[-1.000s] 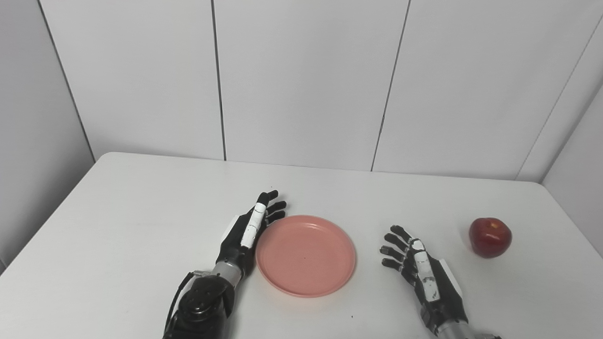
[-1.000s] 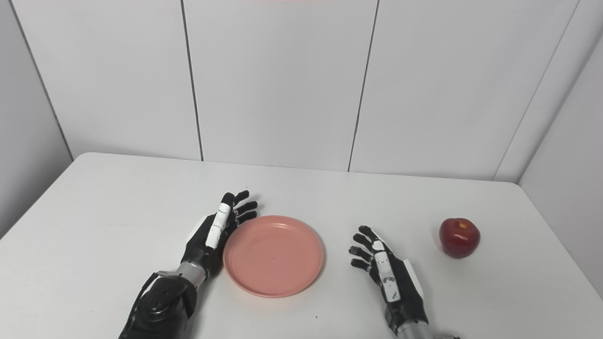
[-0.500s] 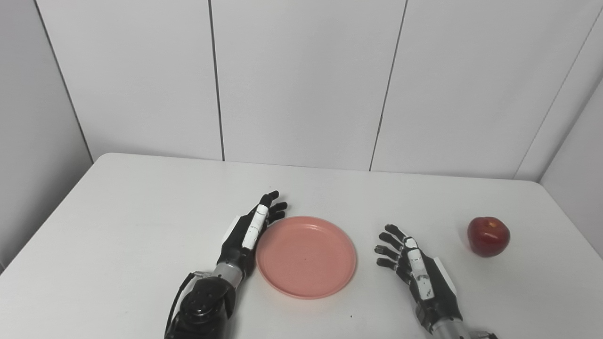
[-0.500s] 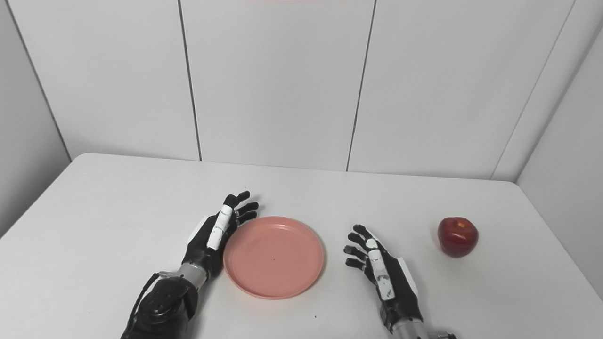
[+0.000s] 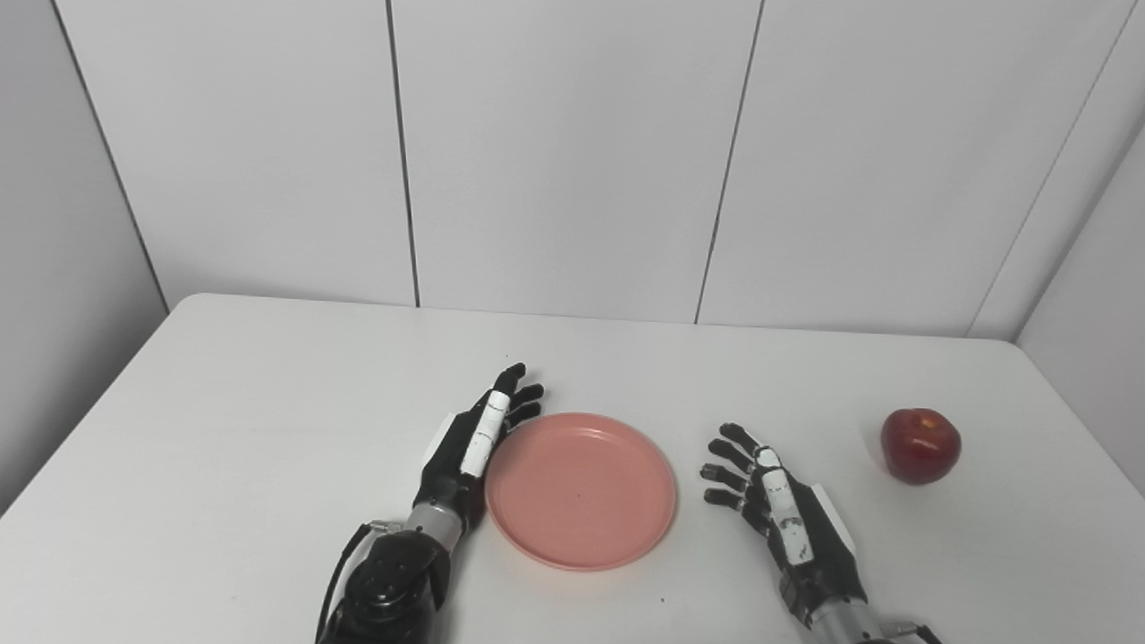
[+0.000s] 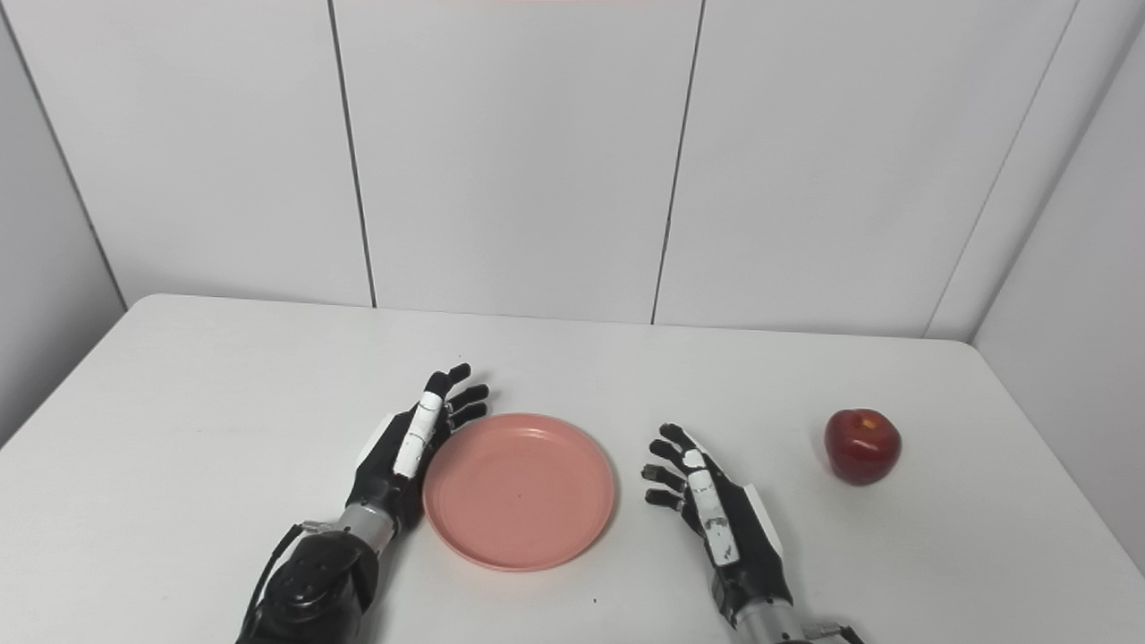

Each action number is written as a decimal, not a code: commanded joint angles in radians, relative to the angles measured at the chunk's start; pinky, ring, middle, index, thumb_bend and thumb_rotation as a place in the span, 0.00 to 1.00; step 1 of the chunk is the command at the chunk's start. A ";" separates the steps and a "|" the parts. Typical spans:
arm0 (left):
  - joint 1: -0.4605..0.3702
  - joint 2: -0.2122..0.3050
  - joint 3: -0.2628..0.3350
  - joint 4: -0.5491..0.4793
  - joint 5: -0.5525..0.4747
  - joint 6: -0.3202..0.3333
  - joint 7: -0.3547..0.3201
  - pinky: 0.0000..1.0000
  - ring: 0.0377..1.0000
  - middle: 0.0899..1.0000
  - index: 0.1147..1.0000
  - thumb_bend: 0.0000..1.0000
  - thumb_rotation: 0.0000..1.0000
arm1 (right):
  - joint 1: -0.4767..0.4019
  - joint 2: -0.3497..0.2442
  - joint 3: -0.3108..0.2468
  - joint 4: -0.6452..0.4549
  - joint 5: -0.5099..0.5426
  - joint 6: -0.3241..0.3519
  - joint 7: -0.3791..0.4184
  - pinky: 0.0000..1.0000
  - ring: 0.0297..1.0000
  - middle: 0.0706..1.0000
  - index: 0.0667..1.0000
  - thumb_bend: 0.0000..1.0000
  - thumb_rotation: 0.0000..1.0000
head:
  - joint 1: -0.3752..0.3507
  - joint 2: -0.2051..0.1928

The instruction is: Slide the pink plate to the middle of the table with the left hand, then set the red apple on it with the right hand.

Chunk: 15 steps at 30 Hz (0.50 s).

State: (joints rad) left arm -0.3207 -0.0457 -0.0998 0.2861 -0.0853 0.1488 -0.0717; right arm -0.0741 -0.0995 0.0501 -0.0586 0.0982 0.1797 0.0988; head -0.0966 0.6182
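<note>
Through my left eye, my left hand (image 5: 471,443) is lying along the left rim of the pink plate (image 5: 580,488), fingers straight and a little fanned, holding nothing; whether it is actually touching the rim, I cannot tell. My right hand (image 5: 787,516) is resting right of the plate, fingers spread, bare table (image 5: 268,402) between them.

Through my right eye, the red apple (image 6: 861,446) is sitting well right of the plate, near the table's right edge, with open white surface lying beyond the plate's far rim.
</note>
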 commanded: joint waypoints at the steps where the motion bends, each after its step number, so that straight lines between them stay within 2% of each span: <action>1: 0.031 -0.020 -0.018 0.024 0.020 0.030 -0.003 0.88 0.87 0.87 0.91 0.80 0.94 | -0.021 0.009 0.020 0.002 0.000 0.002 0.026 0.73 0.79 0.85 0.87 0.94 1.00 | 0.000 -0.003; 12: 0.036 -0.022 -0.005 0.028 0.020 0.027 0.014 0.89 0.90 0.90 0.92 0.82 0.96 | -0.017 0.006 0.023 -0.006 -0.003 0.006 0.030 0.74 0.80 0.85 0.87 0.94 1.00 | -0.022 0.004; 15: 0.034 -0.021 -0.006 0.041 0.022 0.015 0.012 0.90 0.90 0.90 0.92 0.81 0.96 | -0.014 0.006 0.022 -0.013 -0.002 0.000 0.029 0.75 0.80 0.85 0.86 0.94 1.00 | -0.059 0.000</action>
State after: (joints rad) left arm -0.3132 -0.0555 -0.0977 0.2886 -0.0778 0.1317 -0.0548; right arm -0.0763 -0.1004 0.0566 -0.0539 0.0955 0.1790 0.1040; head -0.1319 0.6228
